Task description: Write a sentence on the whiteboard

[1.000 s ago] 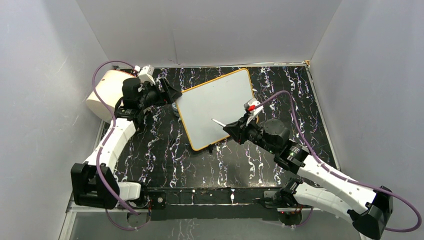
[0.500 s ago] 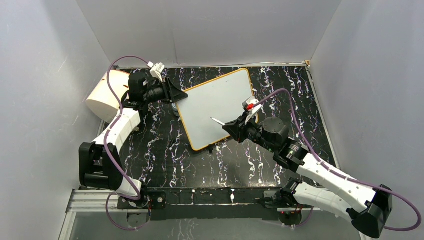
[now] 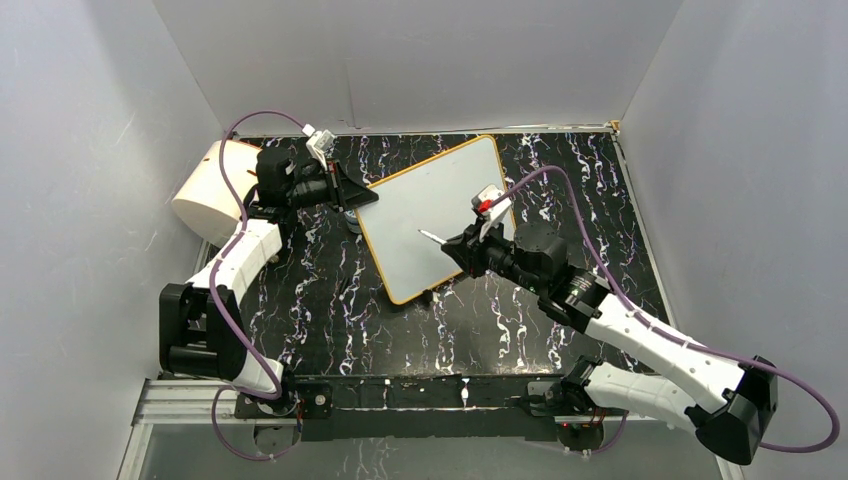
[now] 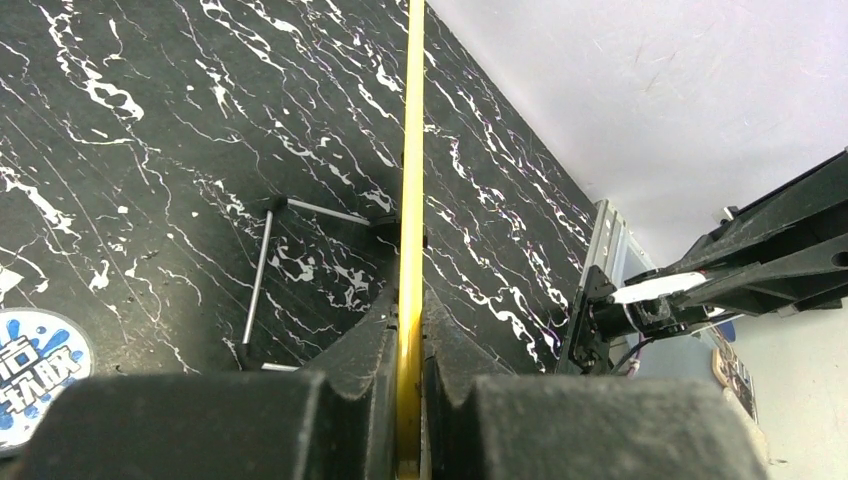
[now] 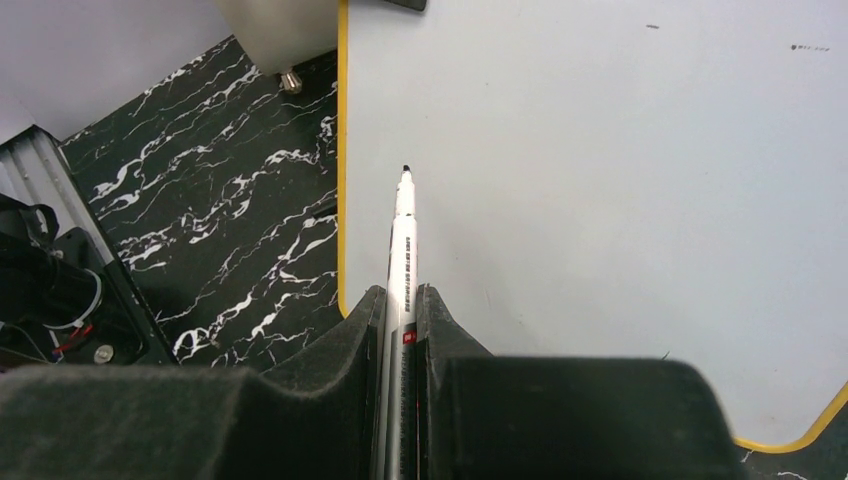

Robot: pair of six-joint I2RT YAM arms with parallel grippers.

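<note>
Left tool (image 4: pixel 408 315) clamps whiteboard (image 3: pixel 432 200) rim; right tool (image 5: pixel 400 305) grips marker (image 5: pixel 404 235). Excess tip pressure may pivot the whiteboard in that edge grip, skewing strokes.

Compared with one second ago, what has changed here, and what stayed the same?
The left end effector moved right, away from the cream cylinder, and closed on the whiteboard at its rim. The right end effector shifted slightly left over the board, keeping the marker. The whiteboard stayed in place, still without lettering.
</note>
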